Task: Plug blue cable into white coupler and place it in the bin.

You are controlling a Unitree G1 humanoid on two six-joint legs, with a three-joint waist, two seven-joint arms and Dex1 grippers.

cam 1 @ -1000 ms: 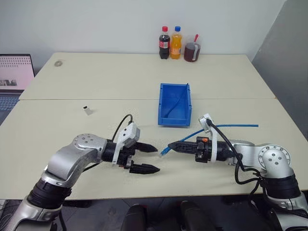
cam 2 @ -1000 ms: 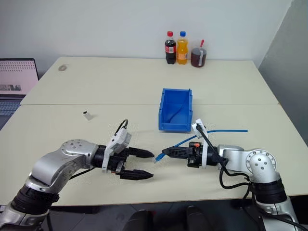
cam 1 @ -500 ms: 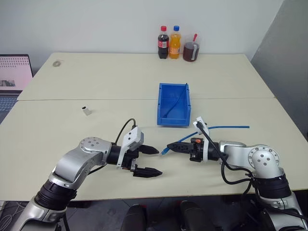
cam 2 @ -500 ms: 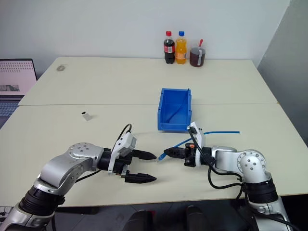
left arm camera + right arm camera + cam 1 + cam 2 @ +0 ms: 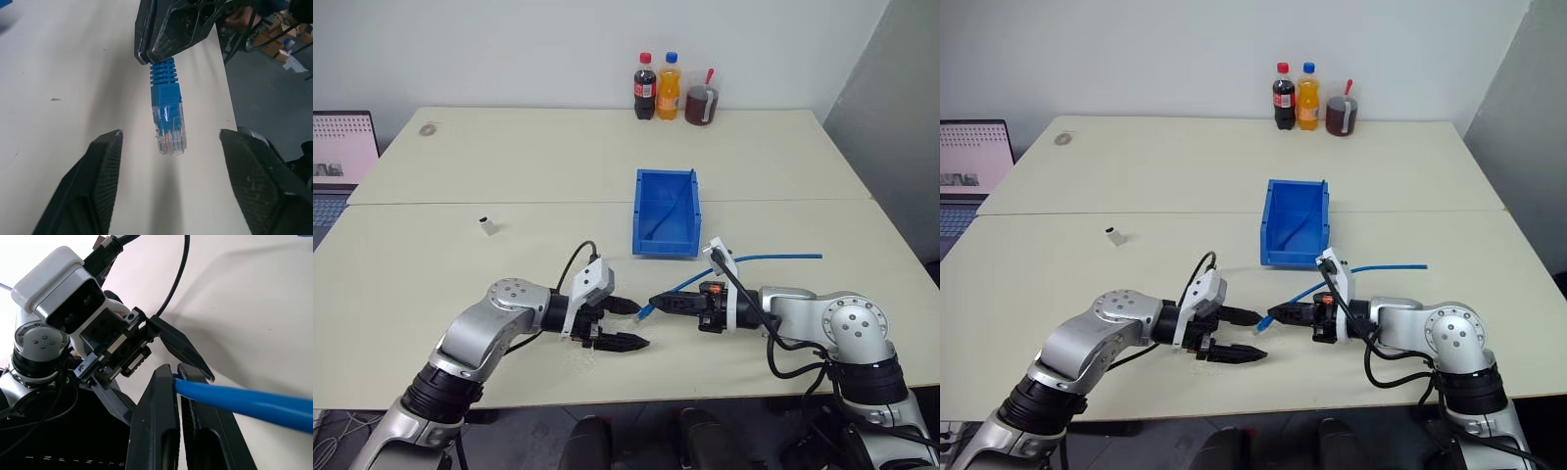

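The blue cable (image 5: 764, 258) lies on the table to the right of the bin (image 5: 664, 245), and its plug end (image 5: 167, 117) sticks out of my right gripper (image 5: 654, 300), which is shut on the cable just behind the plug. My left gripper (image 5: 641, 324) faces it. The left gripper is open, its two fingers (image 5: 105, 181) standing either side of the plug without touching it. The white coupler (image 5: 489, 225) sits alone on the table, far to the left of both grippers. In the right wrist view, the cable (image 5: 244, 401) runs between the pressed fingers.
Two bottles (image 5: 646, 88) and a jar with a red straw (image 5: 703, 106) stand at the table's far edge. A laptop (image 5: 342, 157) sits off the left side. A small round disc (image 5: 431, 128) lies at the back left.
My left gripper's fingers have drawn closer together around the plug. The right gripper still holds the cable in the same place.
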